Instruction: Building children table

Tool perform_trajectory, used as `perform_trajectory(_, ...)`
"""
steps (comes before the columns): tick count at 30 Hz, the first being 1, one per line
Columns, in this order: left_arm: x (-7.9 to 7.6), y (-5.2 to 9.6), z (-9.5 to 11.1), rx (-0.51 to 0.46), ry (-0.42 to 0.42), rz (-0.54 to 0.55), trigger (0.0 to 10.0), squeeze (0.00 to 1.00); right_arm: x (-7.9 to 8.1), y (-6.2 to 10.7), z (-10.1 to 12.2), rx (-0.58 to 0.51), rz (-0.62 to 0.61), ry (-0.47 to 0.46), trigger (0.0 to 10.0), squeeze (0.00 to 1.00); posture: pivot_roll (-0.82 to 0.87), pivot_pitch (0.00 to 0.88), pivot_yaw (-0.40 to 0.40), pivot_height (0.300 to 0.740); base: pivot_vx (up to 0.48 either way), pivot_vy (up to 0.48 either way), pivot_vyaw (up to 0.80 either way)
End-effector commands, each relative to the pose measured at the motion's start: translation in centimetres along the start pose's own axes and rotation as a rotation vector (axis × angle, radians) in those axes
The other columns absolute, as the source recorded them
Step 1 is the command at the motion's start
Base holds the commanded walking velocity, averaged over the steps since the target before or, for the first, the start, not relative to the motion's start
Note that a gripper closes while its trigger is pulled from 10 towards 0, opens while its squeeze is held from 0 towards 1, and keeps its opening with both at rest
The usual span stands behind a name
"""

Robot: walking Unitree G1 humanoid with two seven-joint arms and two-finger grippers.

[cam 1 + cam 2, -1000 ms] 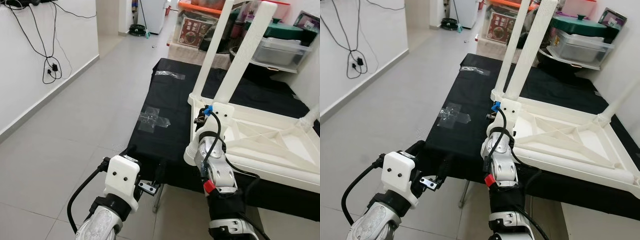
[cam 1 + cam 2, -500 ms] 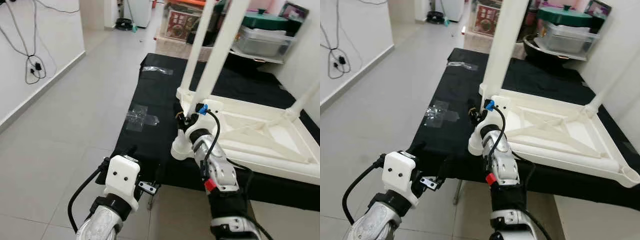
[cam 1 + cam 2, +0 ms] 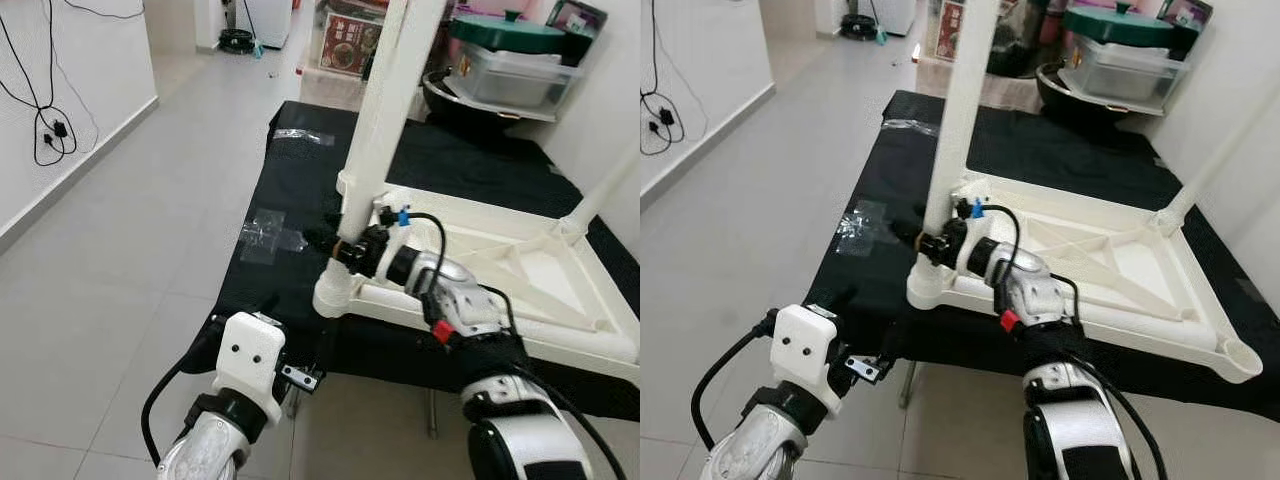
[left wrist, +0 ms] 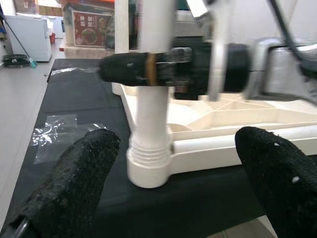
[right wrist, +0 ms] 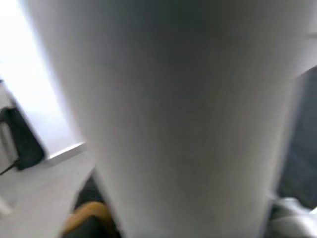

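Observation:
The white plastic children's table (image 3: 520,270) lies upside down on a black-covered work table (image 3: 290,200). A white table leg (image 3: 385,110) stands upright in its near left corner socket (image 3: 330,298). My right gripper (image 3: 335,243) reaches in from the right and is shut on this leg just above the socket; in the left wrist view its black fingers (image 4: 133,69) cross the leg. My left gripper (image 4: 178,144) hangs open at the work table's front edge, facing the socket, with nothing between its fingers. A second leg (image 3: 610,180) slants up at the far right corner.
Clear tape patches (image 3: 268,232) are stuck on the black cloth left of the table. Shelves with boxes and a green-lidded container (image 3: 510,40) stand behind. A grey tiled floor (image 3: 120,230) lies to the left, with cables (image 3: 45,130) on the white wall.
The head view has shifted. My right forearm has swung round from below the corner and now lies across it, with the gripper at the leg's base. The left arm has hardly moved.

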State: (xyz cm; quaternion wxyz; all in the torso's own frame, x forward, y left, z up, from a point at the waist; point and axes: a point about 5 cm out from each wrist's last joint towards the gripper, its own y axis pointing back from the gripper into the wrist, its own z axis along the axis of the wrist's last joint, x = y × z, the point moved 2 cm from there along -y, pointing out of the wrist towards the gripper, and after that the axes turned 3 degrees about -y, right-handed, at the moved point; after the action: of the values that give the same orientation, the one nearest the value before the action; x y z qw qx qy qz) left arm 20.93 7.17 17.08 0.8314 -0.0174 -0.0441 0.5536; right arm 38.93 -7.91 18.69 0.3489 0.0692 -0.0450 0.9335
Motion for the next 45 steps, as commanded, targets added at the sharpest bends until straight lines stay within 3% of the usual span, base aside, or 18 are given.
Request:
perform_trajectory(1, -0.1, 0.0, -0.1, 0.004, -0.005, -0.001, 10.0, 0.0, 0.1, -0.6, -0.3, 0.006, -0.036, 0.014, 0.0, 0.0, 0.14, 0.008, -0.165, 0.74, 0.0, 0.0, 0.0)
perform_trajectory(8, 0.0, 0.0, -0.2, 0.003, -0.008, 0.004, 10.0, 0.0, -1.9, 0.3, -0.3, -0.063, -0.309, -0.039, 0.0, 0.0, 0.12, 0.019, -0.159, 0.74, 0.0, 0.0, 0.0)
perform_trajectory(11, 0.1, -0.1, -0.2, 0.001, -0.008, 0.003, 10.0, 0.0, -3.8, 3.3, -0.6, -0.104, -0.767, -0.026, 0.0, 0.0, 0.11, 0.019, -0.156, 0.74, 0.0, 0.0, 0.0)
perform_trajectory(13, 0.1, -0.1, -0.2, 0.001, -0.008, 0.003, 10.0, 0.0, -4.0, 3.8, -0.7, -0.111, -0.834, -0.024, 0.0, 0.0, 0.11, 0.019, -0.156, 0.74, 0.0, 0.0, 0.0)
perform_trajectory(18, 0.0, -0.2, -0.1, -0.004, -0.007, 0.0, 10.0, 0.0, -2.3, 6.0, -1.9, -0.137, -1.12, -0.116, 0.0, 0.0, 0.12, 0.018, -0.153, 0.74, 0.0, 0.0, 0.0)
perform_trajectory(25, 0.1, -0.3, 0.0, -0.009, -0.01, 0.002, 10.0, 0.0, 0.4, 4.9, -3.2, -0.085, -1.179, -0.204, 0.0, 0.0, 0.12, 0.015, -0.155, 0.74, 0.0, 0.0, 0.0)
perform_trajectory(26, 0.1, -0.3, 0.0, -0.009, -0.01, 0.003, 10.0, 0.0, 0.8, 4.3, -3.2, -0.095, -1.146, -0.221, 10.0, 0.0, 0.12, 0.013, -0.156, 0.74, 0.0, 0.0, 0.0)
perform_trajectory(27, 0.1, -0.3, 0.0, -0.008, -0.01, 0.004, 10.0, 0.0, 1.2, 3.8, -2.9, -0.116, -1.102, -0.237, 10.0, 0.11, 0.12, 0.013, -0.156, 0.74, 0.0, 0.0, 0.0)
perform_trajectory(29, 0.1, -0.3, 0.0, -0.008, -0.01, 0.004, 10.0, 0.0, 1.2, 3.8, -2.9, -0.116, -1.102, -0.237, 10.0, 0.11, 0.12, 0.013, -0.156, 0.74, 0.0, 0.0, 0.0)
perform_trajectory(30, 0.1, -0.3, 0.0, -0.006, -0.011, 0.005, 10.0, 0.0, 1.6, 3.1, -2.4, -0.158, -1.027, -0.234, 10.0, 1.0, 0.12, 0.013, -0.156, 0.74, 0.0, 0.0, 0.0)
perform_trajectory(32, 0.1, -0.2, -0.1, -0.003, -0.011, 0.003, 10.0, 0.0, 1.9, 2.6, -1.5, -0.2, -0.942, -0.212, 10.0, 1.0, 0.11, 0.014, -0.157, 0.74, 0.0, 0.0, 0.0)
perform_trajectory(33, 0.1, -0.2, -0.2, -0.002, -0.011, 0.003, 10.0, 0.0, 2.0, 2.4, -1.2, -0.218, -0.876, -0.218, 10.0, 0.63, 0.11, 0.014, -0.157, 0.74, 0.0, 0.0, 0.0)
perform_trajectory(34, 0.1, -0.2, -0.2, -0.002, -0.011, 0.003, 10.0, 0.0, 2.0, 2.3, -0.9, -0.225, -0.825, -0.221, 10.0, 0.0, 0.11, 0.014, -0.157, 0.74, 0.0, 0.0, 0.0)
perform_trajectory(38, 0.1, -0.3, -0.1, -0.003, -0.01, 0.006, 10.0, 0.0, 1.8, 2.2, -0.3, -0.253, -0.659, -0.237, 10.0, 0.0, 0.11, 0.016, -0.157, 0.74, 0.0, 0.0, 0.0)
perform_trajectory(40, 0.2, -0.3, -0.2, -0.003, -0.009, 0.007, 10.0, 0.0, 1.0, 2.7, 0.3, -0.254, -0.531, -0.151, 10.0, 0.0, 0.1, 0.014, -0.152, 0.74, 0.0, 0.0, 0.0)
perform_trajectory(42, 0.2, -0.3, -0.2, -0.003, -0.009, 0.007, 10.0, 0.0, 1.0, 2.7, 0.3, -0.254, -0.531, -0.151, 10.0, 0.0, 0.1, 0.014, -0.152, 0.74, 0.0, 0.0, 0.0)
perform_trajectory(44, 0.2, -0.3, -0.2, -0.003, -0.009, 0.006, 10.0, 0.0, 1.1, 2.5, 0.0, -0.209, -0.395, -0.153, 10.0, 0.0, 0.1, 0.012, -0.152, 0.74, 0.0, 0.0, 0.0)
perform_trajectory(45, 0.1, -0.4, -0.2, -0.006, -0.007, 0.002, 10.0, 0.0, 1.2, 2.4, -0.6, -0.132, -0.222, -0.148, 10.0, 0.0, 0.1, 0.011, -0.157, 0.74, 0.0, 0.0, 0.0)
